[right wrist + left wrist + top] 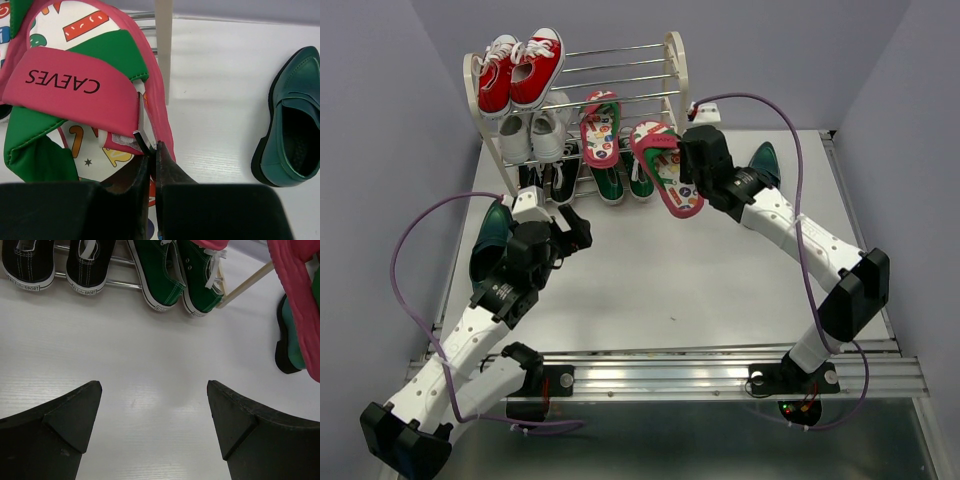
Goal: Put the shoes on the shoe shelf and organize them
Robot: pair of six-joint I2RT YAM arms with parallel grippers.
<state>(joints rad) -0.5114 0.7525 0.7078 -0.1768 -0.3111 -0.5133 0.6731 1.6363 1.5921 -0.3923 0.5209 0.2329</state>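
Observation:
The shoe shelf (672,62) stands at the back. One pink-red flip-flop (600,128) lies on its middle tier, and the green sneakers (610,184) sit on the bottom tier, also in the left wrist view (160,277). My right gripper (692,152) is shut on the side edge of the second flip-flop (665,168), holding it tilted by the shelf's right end; the right wrist view shows it (80,85) in the closed jaws (152,147). One teal dress shoe (492,238) lies by my left arm, the other (764,163) right of my right gripper (292,120). My left gripper (576,228) hangs open and empty over bare table (155,390).
Red sneakers (520,72) are on the top tier, white sneakers (532,132) on the middle tier's left, and black sneakers (27,267) on the bottom tier's left. The shelf's cream side post (163,45) is just beyond the held flip-flop. Purple cables loop from both arms.

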